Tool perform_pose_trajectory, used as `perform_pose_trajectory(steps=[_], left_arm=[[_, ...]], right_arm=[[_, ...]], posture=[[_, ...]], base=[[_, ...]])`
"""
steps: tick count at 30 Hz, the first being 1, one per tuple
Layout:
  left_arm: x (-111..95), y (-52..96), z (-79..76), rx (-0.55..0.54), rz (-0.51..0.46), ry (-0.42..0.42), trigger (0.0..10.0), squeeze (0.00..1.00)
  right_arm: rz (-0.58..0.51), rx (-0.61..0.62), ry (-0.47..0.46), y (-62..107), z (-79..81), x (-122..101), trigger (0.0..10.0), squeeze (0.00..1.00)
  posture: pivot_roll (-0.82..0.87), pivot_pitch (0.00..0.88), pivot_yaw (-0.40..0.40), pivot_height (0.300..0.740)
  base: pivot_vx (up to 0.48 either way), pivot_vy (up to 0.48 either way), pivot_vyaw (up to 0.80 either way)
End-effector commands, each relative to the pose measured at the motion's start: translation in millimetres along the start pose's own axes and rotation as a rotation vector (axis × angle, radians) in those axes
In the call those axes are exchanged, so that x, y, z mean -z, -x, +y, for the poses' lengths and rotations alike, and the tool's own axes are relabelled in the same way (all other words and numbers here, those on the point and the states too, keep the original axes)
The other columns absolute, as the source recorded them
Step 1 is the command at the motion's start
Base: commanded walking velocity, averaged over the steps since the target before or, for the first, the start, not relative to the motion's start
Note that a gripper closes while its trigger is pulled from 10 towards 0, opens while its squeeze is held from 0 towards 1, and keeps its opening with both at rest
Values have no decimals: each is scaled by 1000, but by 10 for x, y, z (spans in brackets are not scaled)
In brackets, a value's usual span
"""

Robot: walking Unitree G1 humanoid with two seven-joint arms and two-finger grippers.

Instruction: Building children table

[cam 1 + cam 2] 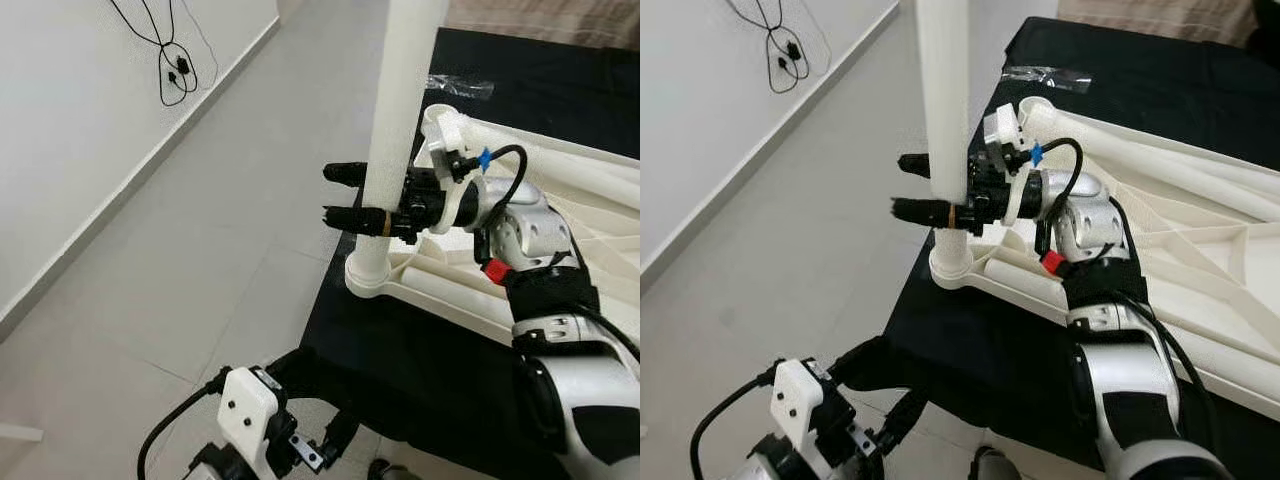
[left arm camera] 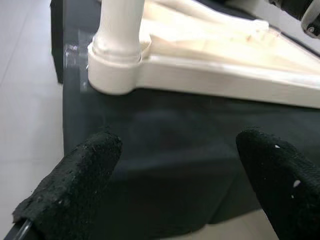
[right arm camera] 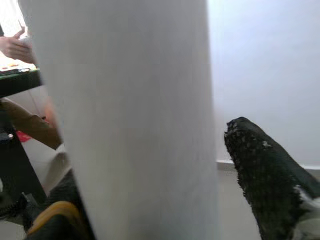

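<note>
**Table leg upright in corner socket, right gripper around it**

- White table leg [image 1: 398, 120] is stood vertical, long axis straight up, its lower end seated in the round corner socket [image 1: 368, 275] of the upturned white tabletop [image 1: 1200, 260]. Top of leg is cut off by the frame.
- Tabletop is laid underside-up on a black cloth [image 1: 420, 370]; ribs and two further leg-like tubes are seen lying across it. The socket corner sits right at the cloth's near-left edge, with the tiled floor [image 1: 200, 270] just beyond.
- Right gripper [image 1: 345, 192] is placed around the leg a little above the socket, one black finger on each side; the fingers are spread wider than the leg, not closed onto it.
- Left gripper [image 2: 175, 175] is held low by the cloth's edge, below the socket, fingers wide apart, nothing between them.
- Open floor lies to the left as far as the white wall [image 1: 70, 120], where a black cable [image 1: 175, 65] hangs.
- A clear plastic bag [image 1: 460, 86] is seen on the cloth at the far side.
</note>
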State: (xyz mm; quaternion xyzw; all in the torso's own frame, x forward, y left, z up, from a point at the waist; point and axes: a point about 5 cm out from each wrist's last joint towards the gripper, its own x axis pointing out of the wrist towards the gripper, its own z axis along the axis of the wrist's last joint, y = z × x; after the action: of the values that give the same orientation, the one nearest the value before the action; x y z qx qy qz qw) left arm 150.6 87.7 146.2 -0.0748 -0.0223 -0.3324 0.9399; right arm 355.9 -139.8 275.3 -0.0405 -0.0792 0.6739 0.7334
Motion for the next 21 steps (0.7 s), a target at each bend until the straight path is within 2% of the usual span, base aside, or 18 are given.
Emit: perform_pose_trajectory(steps=[1, 2, 6, 8, 11, 13, 14, 15, 16, 17, 18, 19, 20, 21], left_arm=[[11, 38, -17, 0, 28, -8, 10000, 0], [11, 38, -17, 0, 28, -8, 10000, 0], [3, 64, -4, 6, 41, -8, 10000, 0], [3, 64, -4, 6, 41, -8, 10000, 0], [1, 63, 4, 9, 47, -8, 10000, 0], [8, 53, 18, 12, 49, -10, 10000, 0], [8, 53, 18, 12, 49, -10, 10000, 0], [15, 50, 29, 11, 50, -11, 10000, 0], [15, 50, 29, 11, 50, -11, 10000, 0], [18, 48, 51, 9, 51, -17, 10000, 0], [18, 42, 82, 5, 50, -21, 10000, 0], [18, 42, 82, 5, 50, -21, 10000, 0], [21, 31, 118, 3, 49, -25, 10000, 0], [31, 11, 154, 5, 48, -26, 10000, 0]], right_arm=[[-11, 5, -8, 61, -21, 30, 0, 0], [-11, 5, -8, 61, -21, 30, 0, 0], [-2, 8, -16, 245, -24, 51, 0, 0], [-2, 8, -16, 245, -24, 51, 0, 0], [17, 19, -14, 331, -1, 111, 0, 0], [87, 187, 15, 380, 117, 360, 0, 0], [87, 187, 15, 380, 117, 360, 0, 0], [94, 445, -24, 348, 162, 558, 0, 0], [94, 445, -24, 348, 162, 558, 0, 0], [183, 876, -78, 415, 315, 877, 0, 0], [292, 1139, -133, 551, 595, 1117, 0, 0], [292, 1139, -133, 551, 595, 1117, 0, 0], [372, 1338, -168, 697, 876, 1251, 0, 0], [393, 1402, -171, 722, 1030, 1277, 0, 0]], posture=[[234, 329, 25, 740], [234, 329, 25, 740], [224, 325, 45, 740], [224, 325, 45, 740], [212, 319, 44, 740], [198, 311, 37, 740], [198, 311, 37, 740], [191, 305, 25, 740], [191, 305, 25, 740], [189, 294, 25, 740], [162, 292, 30, 740], [162, 292, 30, 740], [142, 293, 46, 740], [119, 266, 49, 740]], base=[[0, 0, 0], [0, 0, 0], [0, 0, 0], [0, 0, 0], [0, 0, 0], [0, 0, 0], [0, 0, 0], [0, 0, 0], [0, 0, 0], [0, 0, 0], [0, 0, 0], [0, 0, 0], [0, 0, 0], [0, 0, 0]])
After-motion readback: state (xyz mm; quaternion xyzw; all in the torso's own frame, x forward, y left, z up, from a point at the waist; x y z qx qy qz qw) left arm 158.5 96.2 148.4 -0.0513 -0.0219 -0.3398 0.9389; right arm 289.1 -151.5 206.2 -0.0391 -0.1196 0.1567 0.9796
